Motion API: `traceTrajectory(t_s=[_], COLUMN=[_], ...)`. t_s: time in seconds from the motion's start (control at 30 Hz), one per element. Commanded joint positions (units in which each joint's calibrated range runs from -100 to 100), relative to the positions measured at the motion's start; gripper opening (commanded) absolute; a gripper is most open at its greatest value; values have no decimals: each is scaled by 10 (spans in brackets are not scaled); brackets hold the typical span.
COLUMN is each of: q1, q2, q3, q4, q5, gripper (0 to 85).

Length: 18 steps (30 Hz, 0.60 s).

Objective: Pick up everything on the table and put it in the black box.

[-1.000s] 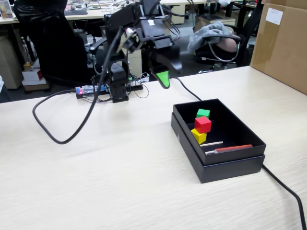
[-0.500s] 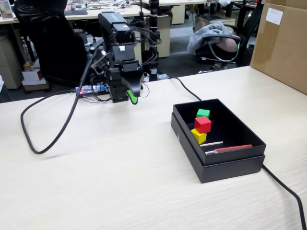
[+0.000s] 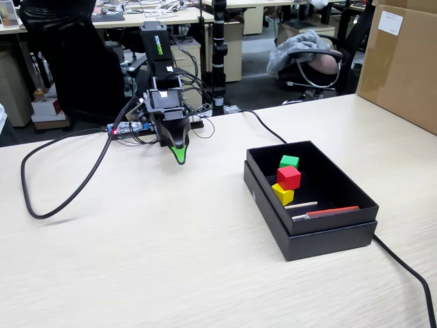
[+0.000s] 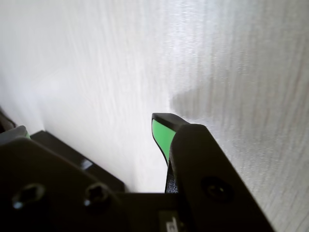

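We take the black box [image 3: 311, 198] as our landmark; it sits on the table [image 3: 171, 260] toward the right of the fixed view.

Far left of the box, a thick black cable [image 3: 41, 178] loops across the tabletop. Left of the box and farther back, the arm stands near the table's back edge, folded down with its gripper [image 3: 179, 154] pointing at the wood just in front of its base, well apart from the box. The pincer is apart, though the fixed view shows one green-padded tip only. In the wrist view the gripper [image 4: 164, 133] shows two green tips, set apart, with bare table beneath it and nothing held.

Inside the box, near its left wall, we see the yellow cube [image 3: 283, 193] nearest us, the red cube [image 3: 289, 177] touching it behind, and the green cube [image 3: 289, 162] behind that. Right of them lie a pale stick and a red strip.

We see no blue cube anywhere, and no cube on the table. We judge the task nearly or fully done.
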Motion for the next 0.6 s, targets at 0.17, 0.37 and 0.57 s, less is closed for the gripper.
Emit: traceTrajectory(t_s=[0.17, 0.37, 0.57], q1=[0, 3, 23], q2=[-12, -12, -11], q3=[-177, -192, -195], q4=[188, 189, 196], q5=[-19, -19, -27], gripper=[476, 483, 481])
